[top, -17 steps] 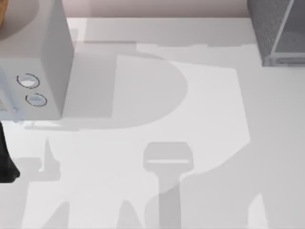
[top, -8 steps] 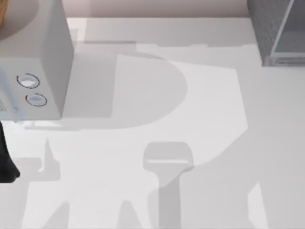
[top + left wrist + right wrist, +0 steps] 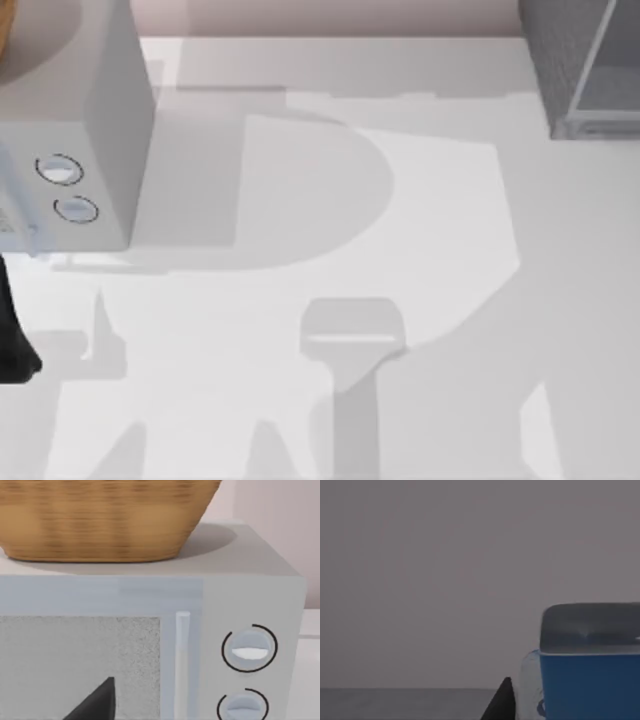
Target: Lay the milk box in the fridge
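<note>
The milk box (image 3: 590, 680) sits close before the right gripper (image 3: 501, 702), seemingly carried toward the fridge (image 3: 585, 70) at the table's (image 3: 420, 250) far right corner, though whether its jaws clamp it I cannot tell; the left arm idles facing the 2-dial appliance (image 3: 245, 650).

Light-grey appliance (image 3: 70, 130) with two dials (image 3: 248, 648), woven basket (image 3: 105, 517) on top, white table (image 3: 330, 250)

Blue milk box (image 3: 590, 685), speckled grey fridge (image 3: 560, 60), tan woven basket (image 3: 100, 520).

Left arm (image 3: 14, 340) at table's left edge (dark link visible) — one dark gripper fingertip (image 3: 95, 704) showing.
</note>
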Robot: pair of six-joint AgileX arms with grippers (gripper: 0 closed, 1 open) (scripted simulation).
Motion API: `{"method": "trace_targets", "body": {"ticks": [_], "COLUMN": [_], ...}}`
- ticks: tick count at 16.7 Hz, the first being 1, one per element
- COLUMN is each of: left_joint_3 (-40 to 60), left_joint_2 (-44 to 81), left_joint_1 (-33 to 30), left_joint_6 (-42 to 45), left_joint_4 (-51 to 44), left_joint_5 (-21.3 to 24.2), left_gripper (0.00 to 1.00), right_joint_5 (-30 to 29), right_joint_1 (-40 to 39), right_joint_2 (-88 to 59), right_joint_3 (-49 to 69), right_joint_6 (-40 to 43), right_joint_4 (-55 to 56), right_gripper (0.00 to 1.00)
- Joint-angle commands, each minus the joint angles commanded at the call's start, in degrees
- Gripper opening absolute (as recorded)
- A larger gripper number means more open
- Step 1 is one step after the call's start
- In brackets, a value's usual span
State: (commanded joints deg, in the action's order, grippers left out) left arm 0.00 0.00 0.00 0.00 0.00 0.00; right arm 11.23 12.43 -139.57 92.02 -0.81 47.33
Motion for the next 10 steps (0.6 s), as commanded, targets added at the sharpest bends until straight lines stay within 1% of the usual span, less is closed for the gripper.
{"method": "trace_targets", "body": {"ticks": [8, 9, 10], "left_joint_3": [0.00, 0.00, 0.00], "left_joint_2": [0.00, 0.00, 0.00], "left_joint_1": [0.00, 0.00, 0.00], "left_joint_6": [0.00, 0.00, 0.00], "left_joint_4": [0.00, 0.00, 0.00], "left_joint_5": [0.00, 0.00, 0.00], "left_gripper": [1.00, 1.00, 1.00], "right_joint_5": [0.00, 0.00, 0.00], "right_joint_1": [0.00, 0.00, 0.00], "right_joint_2": [0.00, 0.00, 0.00], "right_joint_3": [0.00, 0.00, 0.00], "right_joint_6": [0.00, 0.00, 0.00], "right_joint_4": [0.00, 0.00, 0.00], "right_gripper": [0.98, 1.00, 1.00]}}
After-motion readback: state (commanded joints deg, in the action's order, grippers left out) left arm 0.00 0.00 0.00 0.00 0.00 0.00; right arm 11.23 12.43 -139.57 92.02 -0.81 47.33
